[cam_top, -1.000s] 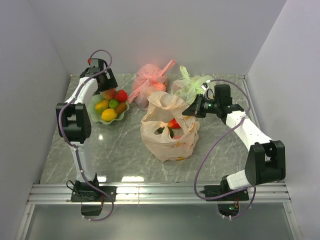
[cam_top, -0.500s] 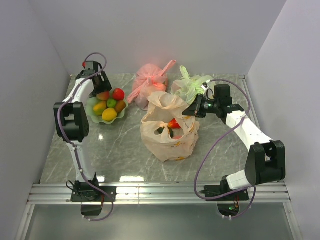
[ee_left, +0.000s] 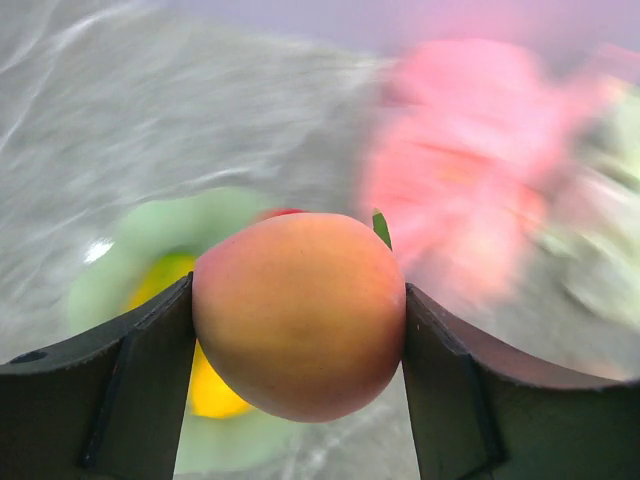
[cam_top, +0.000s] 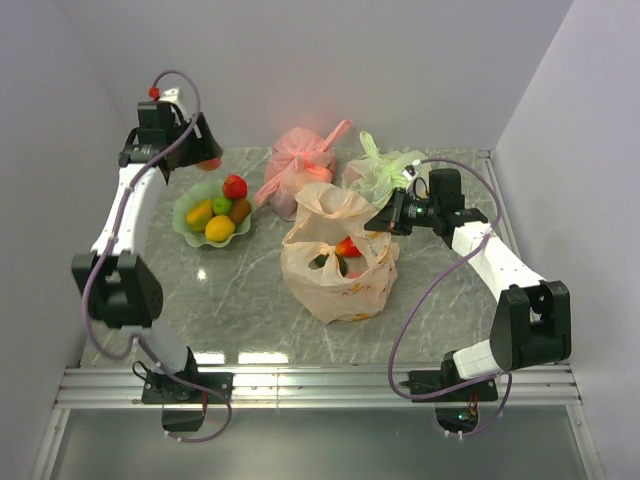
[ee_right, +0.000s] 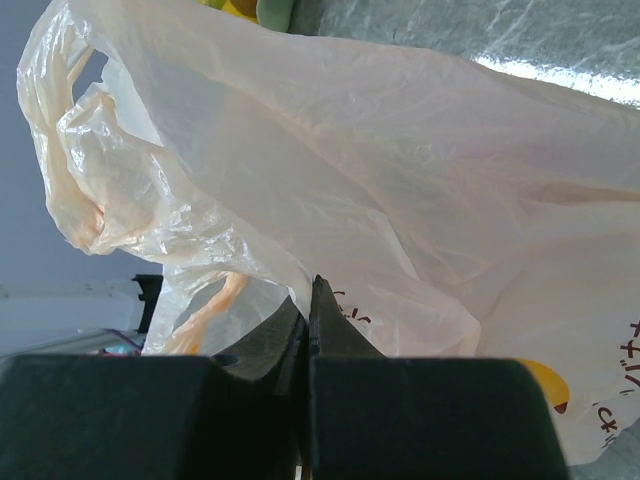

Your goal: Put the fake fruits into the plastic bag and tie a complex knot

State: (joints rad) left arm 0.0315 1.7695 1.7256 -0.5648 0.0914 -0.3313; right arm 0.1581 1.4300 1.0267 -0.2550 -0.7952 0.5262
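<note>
The peach-coloured fake fruit [ee_left: 300,315] fills the gap between my left gripper's [ee_left: 298,300] jaws, which are shut on it. In the top view that gripper [cam_top: 205,152] hangs above the back left of the table, over the pale green dish [cam_top: 186,212]. Red [cam_top: 235,186], green [cam_top: 222,204] and yellow [cam_top: 219,229] fake fruits lie in the dish. The pale orange plastic bag [cam_top: 335,270] stands mid-table with a red fruit [cam_top: 347,247] showing inside. My right gripper [cam_top: 380,222] is shut on the bag's right rim [ee_right: 300,270]. No knot shows on this bag.
A tied pink-red bag [cam_top: 300,160] and a tied light green bag [cam_top: 382,172] sit at the back, just behind the orange bag. Walls close the table on the left, back and right. The pink bag [ee_left: 470,170] is blurred in the left wrist view.
My left gripper closed on the peach fruit in the dish and rose up and back-left with it. The right gripper and the bag stayed still.
</note>
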